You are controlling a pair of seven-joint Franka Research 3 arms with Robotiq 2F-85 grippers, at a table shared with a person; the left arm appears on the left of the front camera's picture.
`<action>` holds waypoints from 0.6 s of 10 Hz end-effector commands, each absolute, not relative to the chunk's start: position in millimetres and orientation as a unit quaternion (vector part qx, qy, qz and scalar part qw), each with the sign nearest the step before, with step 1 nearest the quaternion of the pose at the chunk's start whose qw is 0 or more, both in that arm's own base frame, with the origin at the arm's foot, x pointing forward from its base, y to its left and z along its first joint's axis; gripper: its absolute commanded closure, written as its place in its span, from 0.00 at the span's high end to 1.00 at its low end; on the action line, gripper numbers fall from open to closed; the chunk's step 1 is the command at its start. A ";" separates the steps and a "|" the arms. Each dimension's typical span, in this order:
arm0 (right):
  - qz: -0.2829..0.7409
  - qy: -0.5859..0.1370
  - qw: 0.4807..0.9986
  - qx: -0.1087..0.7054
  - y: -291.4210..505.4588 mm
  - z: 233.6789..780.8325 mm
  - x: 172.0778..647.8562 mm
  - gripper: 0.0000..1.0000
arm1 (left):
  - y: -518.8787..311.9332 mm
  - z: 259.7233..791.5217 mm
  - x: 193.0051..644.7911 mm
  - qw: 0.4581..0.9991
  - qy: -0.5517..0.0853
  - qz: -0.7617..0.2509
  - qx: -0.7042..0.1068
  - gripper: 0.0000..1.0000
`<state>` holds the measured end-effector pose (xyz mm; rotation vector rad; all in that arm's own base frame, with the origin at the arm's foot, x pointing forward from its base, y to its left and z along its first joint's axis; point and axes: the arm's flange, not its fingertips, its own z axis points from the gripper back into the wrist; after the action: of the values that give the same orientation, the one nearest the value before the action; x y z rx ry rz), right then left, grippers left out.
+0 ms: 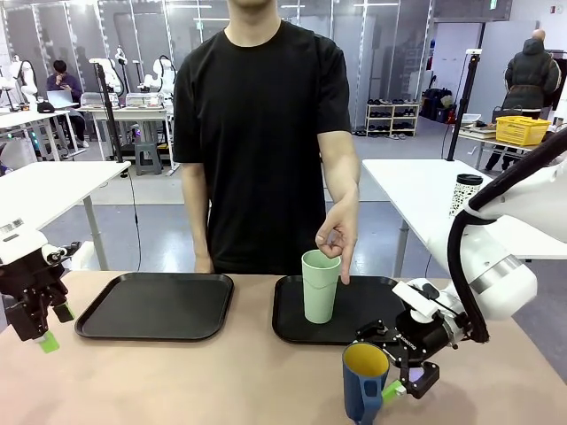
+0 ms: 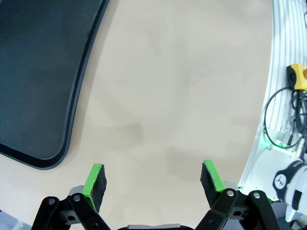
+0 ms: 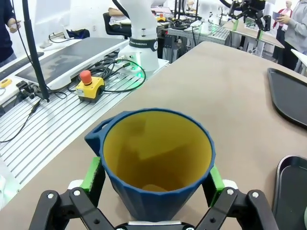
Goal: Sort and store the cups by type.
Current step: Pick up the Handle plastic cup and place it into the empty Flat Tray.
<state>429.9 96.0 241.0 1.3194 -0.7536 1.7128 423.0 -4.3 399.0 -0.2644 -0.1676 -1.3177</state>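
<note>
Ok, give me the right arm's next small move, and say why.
Probably close the right gripper on the blue mug. Its fingers stand wide on either side of the mug's wall. The mug stands upright on the table, off the tray that holds the green tumbler. Whether the pads touch the mug, I can't tell.

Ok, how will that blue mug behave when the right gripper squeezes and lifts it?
The blue mug looks rigid and empty, so it is probably light and unyielding between the open fingers of the right gripper. Its walls widen upward, which should help it wedge rather than slip down. The handle on one side may tilt it slightly.
</note>
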 end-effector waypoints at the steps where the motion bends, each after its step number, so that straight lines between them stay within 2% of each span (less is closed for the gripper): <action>1: 0.693 -0.296 0.389 0.530 93.0 225.3 429.0 1.00 | -3.3 398.9 422.9 0.778 -0.081 -0.611 -0.123 1.00; 6: 0.687 -0.299 0.377 0.545 101.5 222.5 432.3 1.00 | -3.3 398.9 422.9 0.778 -0.081 -0.611 -0.123 1.00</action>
<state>435.0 103.0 232.3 1.3663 -0.7289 1.7266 423.0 -4.3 399.0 -0.2644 -0.1676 -1.3177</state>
